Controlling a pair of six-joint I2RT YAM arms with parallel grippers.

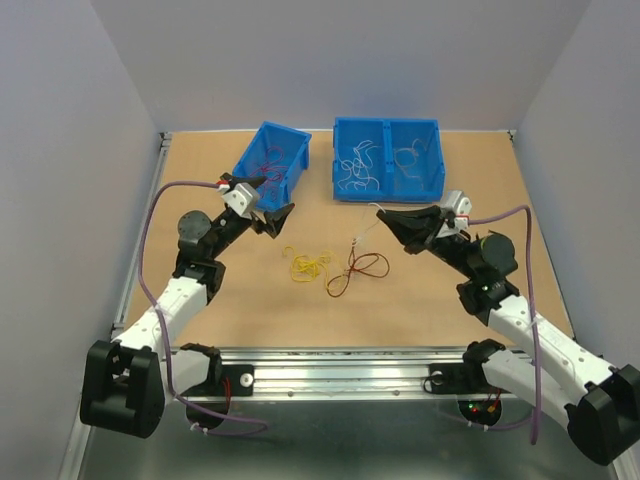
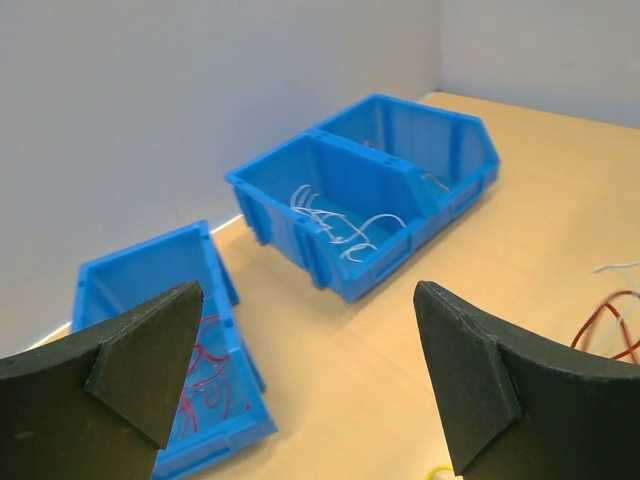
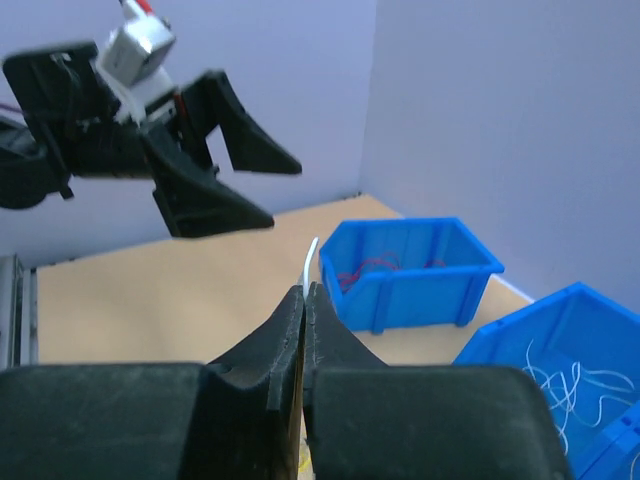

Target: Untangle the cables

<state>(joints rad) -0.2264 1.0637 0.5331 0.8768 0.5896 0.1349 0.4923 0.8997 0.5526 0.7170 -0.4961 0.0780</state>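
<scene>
These cables [image 1: 358,270] look like nothing at all in weight: thin, limp, springy little wires that will curl back on themselves and snag on their neighbours if tugged hard. To my eye the best hold is near a free end, drawing it out slowly. The right gripper [image 3: 303,292] has its jaws pressed tight on a white wire [image 1: 362,232], whose tip pokes up just above the fingertips; the strand hangs from there down and to the left to the red loops lying on the table [image 1: 250,310], and I cannot tell whether it is caught in them. The yellow loops [image 1: 306,266] lie just beside the red ones, apart from both arms. The left gripper [image 2: 308,288] hangs with its jaws spread wide and holding nothing, above the table and off to the left of the wires. Behind, a single bin [image 1: 272,160] holds red strands and a double bin [image 1: 388,190] holds white ones.
</scene>
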